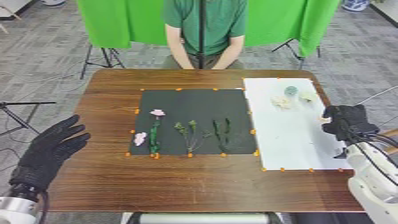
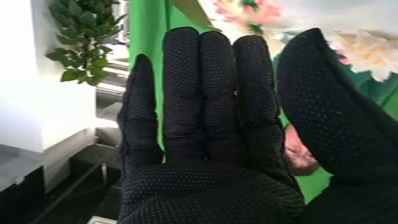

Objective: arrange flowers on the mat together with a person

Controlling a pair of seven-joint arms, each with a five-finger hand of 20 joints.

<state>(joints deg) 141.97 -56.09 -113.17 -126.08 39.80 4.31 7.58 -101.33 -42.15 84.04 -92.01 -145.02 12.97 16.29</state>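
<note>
"Lying on the dark mat (image 1: 191,106), what is there?"

"Along its left side, a pink flower (image 1: 158,113) with a green stem (image 1: 155,137), and a paler pink bloom (image 1: 139,138) nearer the robot. Leafy sprigs (image 1: 192,131) lie mid-mat; slim green leaves (image 1: 222,134) lie toward its right side."

"And beside it?"

"Right of the mat, a white sheet (image 1: 289,137) holds cream flowers (image 1: 282,102) and a blue-green bloom (image 1: 290,90) toward its far end."

"And the hands?"

"Left hand (image 1: 44,152): left of the mat, fingers loosely extended, gripping nothing visible. Right hand (image 1: 348,120): right of the mat, at the sheet's outer edge, fingers (image 2: 182,90) straight, thumb (image 2: 324,105) spread apart, gripping nothing visible."
</note>
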